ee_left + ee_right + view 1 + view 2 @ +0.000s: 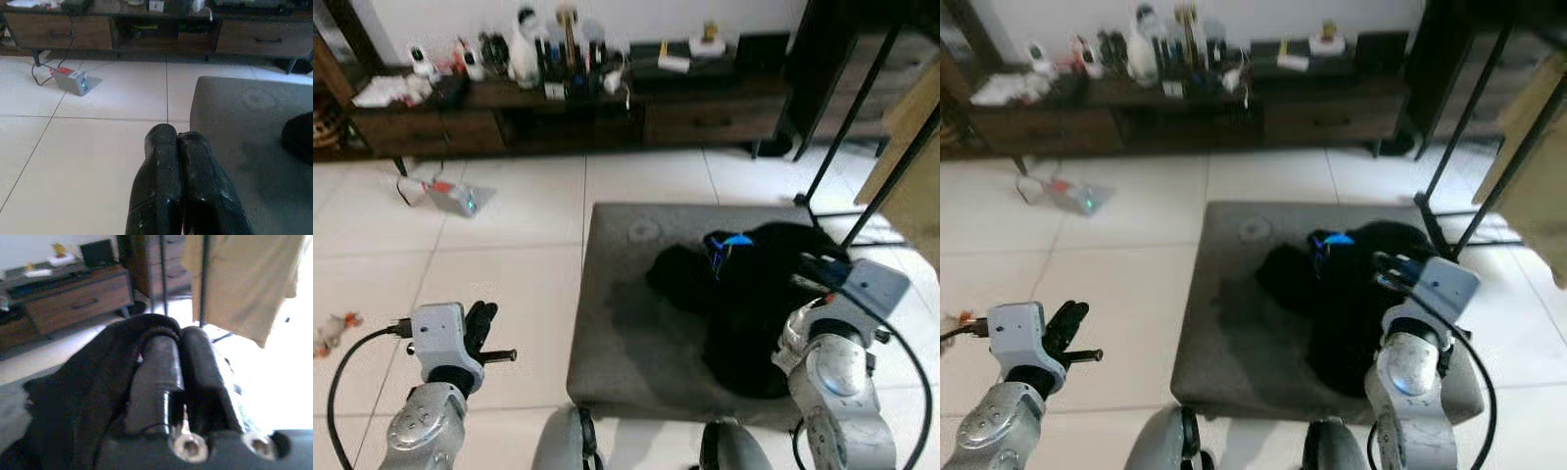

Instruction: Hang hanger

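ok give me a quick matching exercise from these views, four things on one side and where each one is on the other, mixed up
Things:
1. black garment
2. left gripper
3. small grey box
4. tan cloth

Places:
A. hanging from the dark rack
B. on the white tile floor near the low cabinet
C. heaped on the grey cushion
D. over the floor, left of the cushion, fingers together

Pairs: 1-C, 2-D, 3-B, 4-A
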You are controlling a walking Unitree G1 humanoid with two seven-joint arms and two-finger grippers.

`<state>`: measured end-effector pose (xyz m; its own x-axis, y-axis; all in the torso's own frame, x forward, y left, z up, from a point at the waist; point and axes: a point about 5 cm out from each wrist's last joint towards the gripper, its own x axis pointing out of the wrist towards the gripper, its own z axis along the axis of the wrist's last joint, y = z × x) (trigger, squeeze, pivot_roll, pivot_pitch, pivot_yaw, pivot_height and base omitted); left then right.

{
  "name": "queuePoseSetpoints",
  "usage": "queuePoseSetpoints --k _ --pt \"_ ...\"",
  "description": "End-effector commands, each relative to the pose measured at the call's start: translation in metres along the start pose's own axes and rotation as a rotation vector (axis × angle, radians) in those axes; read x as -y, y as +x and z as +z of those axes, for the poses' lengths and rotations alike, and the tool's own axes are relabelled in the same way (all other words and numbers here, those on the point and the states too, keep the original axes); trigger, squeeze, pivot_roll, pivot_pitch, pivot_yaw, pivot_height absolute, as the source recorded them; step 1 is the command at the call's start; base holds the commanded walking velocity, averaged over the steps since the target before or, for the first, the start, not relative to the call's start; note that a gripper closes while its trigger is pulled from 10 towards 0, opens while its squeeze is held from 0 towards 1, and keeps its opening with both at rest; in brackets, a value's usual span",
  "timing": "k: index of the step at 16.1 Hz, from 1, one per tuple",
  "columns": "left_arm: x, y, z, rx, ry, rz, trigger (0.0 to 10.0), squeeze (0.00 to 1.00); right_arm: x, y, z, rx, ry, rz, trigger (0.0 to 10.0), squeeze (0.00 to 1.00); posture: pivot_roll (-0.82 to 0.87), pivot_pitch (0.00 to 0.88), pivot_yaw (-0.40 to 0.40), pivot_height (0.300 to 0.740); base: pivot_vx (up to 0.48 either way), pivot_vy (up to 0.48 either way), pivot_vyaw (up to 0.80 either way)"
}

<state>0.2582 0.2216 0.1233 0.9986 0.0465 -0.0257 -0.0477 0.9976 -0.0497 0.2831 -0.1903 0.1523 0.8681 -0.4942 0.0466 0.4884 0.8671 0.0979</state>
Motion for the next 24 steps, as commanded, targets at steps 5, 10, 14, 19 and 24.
queuePoseSetpoints --k 5,10,14,19,24 --pt "0.008 0.0 -0.005 -0.003 0.001 -0.004 10.0 0.0 -0.019 -0.005 -0.006 -0.018 0.061 0.148 10.0 0.0 0.12 0.111 0.012 0.627 0.0 0.0 0.0" --pt "0.011 0.002 -0.006 0.001 -0.002 -0.009 10.0 0.0 -0.038 -0.006 0.01 0.078 0.045 0.309 10.0 0.0 0.11 0.099 0.007 0.682 0.0 0.0 0.0" --pt "0.013 0.002 -0.007 0.002 -0.002 -0.019 10.0 0.0 -0.04 -0.003 0.017 0.116 0.061 0.327 10.0 0.0 0.11 0.084 0.011 0.722 0.0 0.0 0.0" --pt "0.018 0.008 -0.005 0.005 0.023 -0.056 10.0 0.0 -0.047 -0.004 0.024 0.137 0.095 0.388 10.0 0.0 0.1 0.065 0.012 0.74 0.0 0.0 0.0" --pt "0.055 0.012 -0.024 -0.271 0.061 -0.349 10.0 0.0 -0.071 -0.028 0.007 -0.053 0.067 0.706 10.0 0.0 0.09 0.063 -0.006 0.74 0.0 0.0 0.0"
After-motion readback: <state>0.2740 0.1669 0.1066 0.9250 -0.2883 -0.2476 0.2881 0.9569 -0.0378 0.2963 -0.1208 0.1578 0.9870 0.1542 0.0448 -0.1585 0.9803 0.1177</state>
